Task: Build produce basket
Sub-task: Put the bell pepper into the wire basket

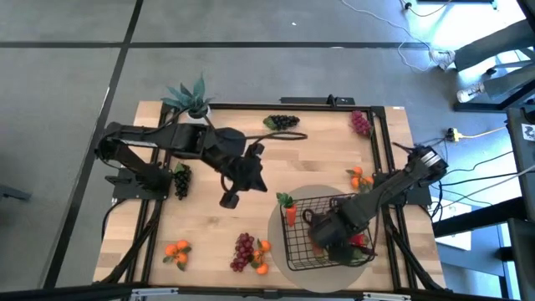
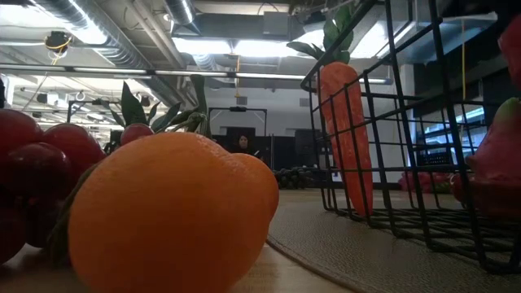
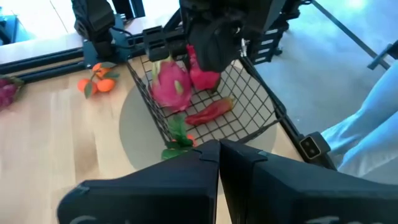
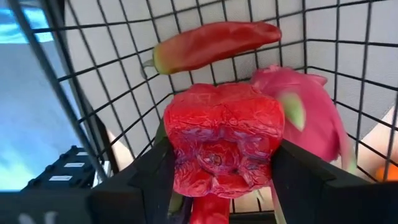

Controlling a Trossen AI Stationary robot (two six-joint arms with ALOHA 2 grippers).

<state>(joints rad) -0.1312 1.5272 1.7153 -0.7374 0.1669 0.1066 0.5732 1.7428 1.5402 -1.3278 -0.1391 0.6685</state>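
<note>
The right gripper is holding a red pepper between widely spread fingers above the basket, higher than the dragon fruit, evidently for release there, while the left gripper is hanging fully closed and empty over the counter.

We can read no text, label, brand, number or sign on anything in these four views.
</note>
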